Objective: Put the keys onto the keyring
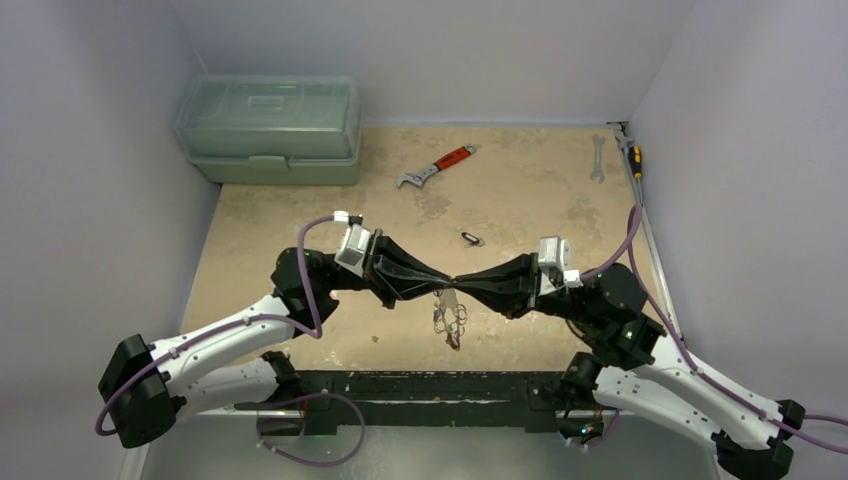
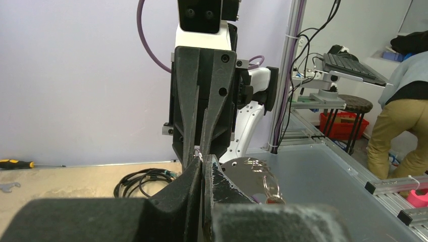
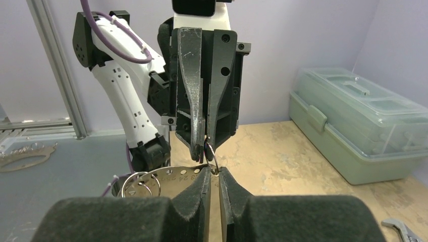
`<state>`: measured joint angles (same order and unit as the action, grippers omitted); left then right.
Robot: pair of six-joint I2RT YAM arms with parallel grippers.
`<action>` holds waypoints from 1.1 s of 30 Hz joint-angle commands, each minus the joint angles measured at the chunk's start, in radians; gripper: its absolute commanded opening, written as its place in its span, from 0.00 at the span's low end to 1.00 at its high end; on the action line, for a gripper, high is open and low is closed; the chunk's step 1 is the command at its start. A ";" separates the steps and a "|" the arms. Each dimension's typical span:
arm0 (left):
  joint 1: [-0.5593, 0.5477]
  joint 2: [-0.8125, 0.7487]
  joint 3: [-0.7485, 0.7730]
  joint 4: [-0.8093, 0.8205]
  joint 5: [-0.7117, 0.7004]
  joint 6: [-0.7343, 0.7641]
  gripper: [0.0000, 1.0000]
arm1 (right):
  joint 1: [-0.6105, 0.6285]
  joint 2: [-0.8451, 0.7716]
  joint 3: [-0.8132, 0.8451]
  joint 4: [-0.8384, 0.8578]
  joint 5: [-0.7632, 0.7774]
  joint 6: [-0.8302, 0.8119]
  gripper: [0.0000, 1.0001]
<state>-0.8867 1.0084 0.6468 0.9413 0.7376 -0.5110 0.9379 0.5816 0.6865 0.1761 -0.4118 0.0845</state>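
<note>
A beige, stone-patterned tabletop [image 1: 540, 200] carries a few tools. A red-handled adjustable metal wrench [image 1: 436, 167] lies near its far middle. Far left of the wrench, in the back corner, sits a translucent pale-green plastic toolbox [image 1: 268, 128] with its lid down. Well right of the wrench lie a plain silver spanner [image 1: 598, 158] and, just beyond it along the edge, a yellow-and-black-handled screwdriver [image 1: 632, 158]. Nearer than the wrench lies what looks like a small dark-and-silver key [image 1: 472, 238].
</note>
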 commanded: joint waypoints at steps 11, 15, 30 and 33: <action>-0.004 0.020 -0.005 0.106 0.023 -0.033 0.00 | 0.004 0.016 0.048 -0.001 -0.017 -0.023 0.10; -0.004 0.031 -0.003 0.112 0.028 -0.040 0.00 | 0.004 0.025 0.055 -0.011 -0.030 -0.027 0.10; -0.004 0.030 -0.006 0.094 0.024 -0.040 0.00 | 0.004 0.016 0.049 -0.032 -0.038 -0.059 0.00; -0.004 0.014 0.003 0.029 0.009 -0.012 0.08 | 0.004 0.012 0.053 -0.054 -0.004 -0.068 0.00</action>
<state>-0.8860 1.0431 0.6415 0.9943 0.7551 -0.5388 0.9379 0.5995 0.7052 0.1329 -0.4553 0.0441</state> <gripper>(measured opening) 0.007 0.008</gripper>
